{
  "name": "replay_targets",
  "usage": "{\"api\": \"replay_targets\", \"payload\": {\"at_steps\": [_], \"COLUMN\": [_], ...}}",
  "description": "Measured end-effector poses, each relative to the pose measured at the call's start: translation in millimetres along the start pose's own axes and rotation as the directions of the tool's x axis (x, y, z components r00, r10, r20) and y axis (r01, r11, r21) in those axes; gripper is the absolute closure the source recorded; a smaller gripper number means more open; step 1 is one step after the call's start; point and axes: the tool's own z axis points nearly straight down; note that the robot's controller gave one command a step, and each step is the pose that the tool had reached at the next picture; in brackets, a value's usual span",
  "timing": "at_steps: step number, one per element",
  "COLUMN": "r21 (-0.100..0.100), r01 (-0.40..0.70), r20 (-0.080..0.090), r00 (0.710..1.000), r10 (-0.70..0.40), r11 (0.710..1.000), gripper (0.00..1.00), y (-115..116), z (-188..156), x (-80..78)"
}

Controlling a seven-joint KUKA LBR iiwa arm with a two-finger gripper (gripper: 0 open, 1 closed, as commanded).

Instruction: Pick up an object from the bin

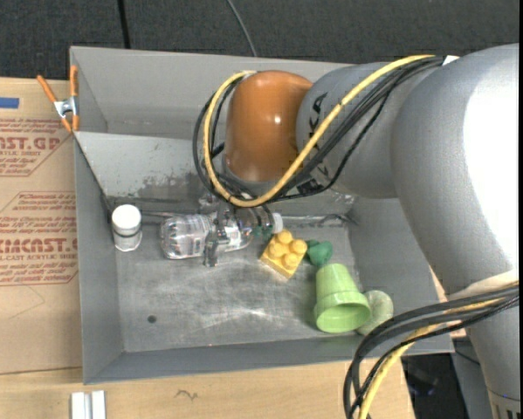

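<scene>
The grey arm (453, 147) leans into the bin (95, 321), its gripper (216, 234) low at the right end of a clear plastic container (181, 236) lying left of centre. How far the gripper is open cannot be told; nothing looks lifted, so grasping and raising remain.

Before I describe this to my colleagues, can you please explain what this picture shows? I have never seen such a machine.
The big grey shape is a robot arm, reaching in from the right; the orange dome is a cover on it. The one camera looks down on a grey metal bin from above, somewhat from one side. At the arm's end is its gripper, low in the bin, right at a clear plastic object; whether it holds that object I cannot tell. Also on the bin floor: a small white jar to the left, a yellow toy brick, a small dark green piece beside the brick, and a light green cup lying on its side.
</scene>
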Motion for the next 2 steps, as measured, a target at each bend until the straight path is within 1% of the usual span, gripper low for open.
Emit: {"api": "replay_targets", "payload": {"at_steps": [1,2], "r21": [0.0,0.001], "r01": [0.0,0.0], "r20": [-0.006,-0.008], "r00": [1.0,1.0], "r10": [0.0,0.0], "r11": [1.0,1.0], "gripper": [1.0,1.0], "y": [0,0], "z": [36,-51], "x": [0.7,0.4]}}
